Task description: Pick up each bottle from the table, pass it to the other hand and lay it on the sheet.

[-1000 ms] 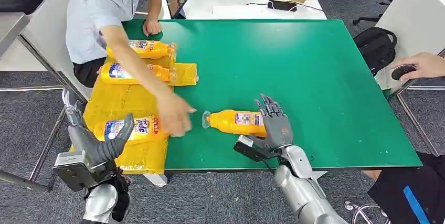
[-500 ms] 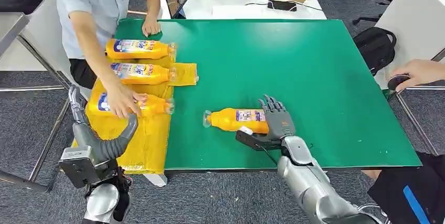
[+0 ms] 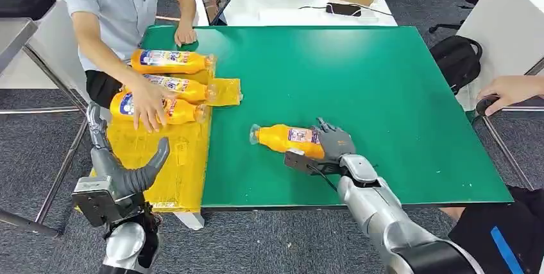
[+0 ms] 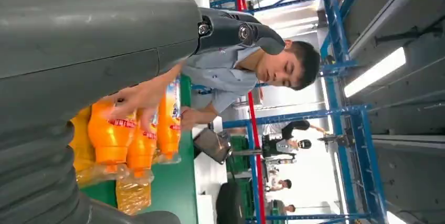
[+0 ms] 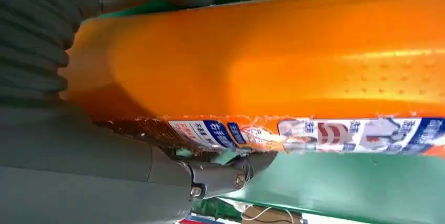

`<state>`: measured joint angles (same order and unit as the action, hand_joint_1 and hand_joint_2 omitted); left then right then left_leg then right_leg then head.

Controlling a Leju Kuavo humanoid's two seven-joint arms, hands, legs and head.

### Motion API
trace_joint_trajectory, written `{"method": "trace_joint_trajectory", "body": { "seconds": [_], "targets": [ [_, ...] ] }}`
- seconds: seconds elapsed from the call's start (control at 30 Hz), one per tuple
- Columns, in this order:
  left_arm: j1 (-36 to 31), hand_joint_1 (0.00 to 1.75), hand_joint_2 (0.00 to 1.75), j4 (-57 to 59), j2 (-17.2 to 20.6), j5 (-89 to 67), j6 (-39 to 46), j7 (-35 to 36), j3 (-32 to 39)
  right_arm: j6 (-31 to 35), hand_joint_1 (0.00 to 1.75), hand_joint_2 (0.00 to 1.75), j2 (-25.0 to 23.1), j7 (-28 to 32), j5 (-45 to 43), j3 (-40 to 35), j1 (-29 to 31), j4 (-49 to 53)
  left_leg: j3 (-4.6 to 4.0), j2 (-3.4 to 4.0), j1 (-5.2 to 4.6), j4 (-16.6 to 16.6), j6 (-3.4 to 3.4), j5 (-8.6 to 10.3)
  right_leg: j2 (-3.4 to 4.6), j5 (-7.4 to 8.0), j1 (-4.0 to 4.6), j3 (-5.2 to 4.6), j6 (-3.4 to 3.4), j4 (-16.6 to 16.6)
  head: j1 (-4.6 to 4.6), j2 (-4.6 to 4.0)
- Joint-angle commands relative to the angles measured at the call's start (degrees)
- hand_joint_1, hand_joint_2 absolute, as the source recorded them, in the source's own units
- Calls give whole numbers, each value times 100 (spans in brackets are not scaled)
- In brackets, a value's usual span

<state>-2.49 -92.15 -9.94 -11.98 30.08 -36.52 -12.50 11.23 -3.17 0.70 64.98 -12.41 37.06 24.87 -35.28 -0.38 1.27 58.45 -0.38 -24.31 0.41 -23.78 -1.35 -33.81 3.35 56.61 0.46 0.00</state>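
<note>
One bottle (image 3: 287,141) within right fingers (image 3: 330,134)

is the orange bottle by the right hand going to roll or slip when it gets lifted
The bottle lies on its side on the green table, and its body looks rounded, so a nudge could probably roll it. Its plastic looks glossy, so it may slip. The right hand wraps its base end, so the cap end might dip.
</note>
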Motion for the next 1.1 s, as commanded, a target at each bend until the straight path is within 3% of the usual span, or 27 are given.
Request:
{"method": "trace_joint_trajectory", "body": {
  "seconds": [0.03, 0.17, 0.43, 0.53, 0.6, 0.7, 0.83, 0.9, 0.97, 1.1],
  "targets": [
    [-225, 0, 175, 405, 73, 22, -19, -2, 43, -141, 169, 175, 5, -36, -37, -144, 22, -654, 13, -11, 2, -12, 8, 5, -18, 2, 6, 20, -17, -14, 2, 0],
    [-272, 0, 175, 498, 80, 143, -194, 30, 66, -604, 175, 175, 31, -74, -188, -94, 38, -742, 17, -14, 2, -14, 13, 5, -16, -1, 6, 27, -17, -15, 2, 0],
    [-515, 0, 175, 885, 74, 292, -353, -37, 77, -973, 175, 175, 141, 538, -811, 212, -108, -783, 25, -29, 6, -19, 13, 9, -32, 0, 11, 36, -18, -25, 2, 0],
    [-594, 0, 175, 1063, 77, 481, -520, -54, 51, -1057, 175, 175, 59, 1357, -1469, 592, -204, -629, 35, -19, 5, -15, 12, 7, -27, 1, 9, 40, -14, -20, 2, 0],
    [-578, 0, 175, 1111, 104, 549, -707, 0, -33, -694, 175, 175, -112, 2086, -2103, 902, -303, -363, 49, -13, 5, -15, 10, 1, -23, 1, 9, 52, -15, -20, 4, 0],
    [-493, 0, 175, 1501, 350, 366, -1791, 940, -528, -32, 175, 175, -452, 2885, -2859, 1246, -413, 418, 61, 20, 4, -19, 7, -6, 17, 11, 10, 51, -23, -21, 4, 0],
    [-340, 0, 175, 1906, 147, 257, -1980, 470, -827, -187, 175, 175, -880, 3437, -4423, 1155, -1047, 2429, 54, 31, -4, -17, 5, -10, 37, 7, 0, 39, -23, -9, 2, 0],
    [-334, 0, 175, 1867, 146, 182, -1912, 424, -869, -128, 175, 175, -888, 3323, -4527, 1013, -1168, 2712, 41, 29, -2, -15, 12, -9, 33, 3, 5, 33, -27, -10, 4, 0],
    [-332, 0, 175, 1862, 243, -295, -1641, 212, -997, 67, 175, 175, -880, 3611, -4848, 766, -1334, 3140, 15, 22, -2, -6, 13, -13, 29, -5, 4, 13, -22, 3, 0, 0],
    [95, 0, 175, 1933, 143, 78, -2234, 201, -829, 763, 175, 175, -859, 3709, -5015, 275, -1805, 4215, 14, 14, -2, -14, 18, -17, 19, -12, 4, 16, -21, -8, 4, 0]
  ]
}}
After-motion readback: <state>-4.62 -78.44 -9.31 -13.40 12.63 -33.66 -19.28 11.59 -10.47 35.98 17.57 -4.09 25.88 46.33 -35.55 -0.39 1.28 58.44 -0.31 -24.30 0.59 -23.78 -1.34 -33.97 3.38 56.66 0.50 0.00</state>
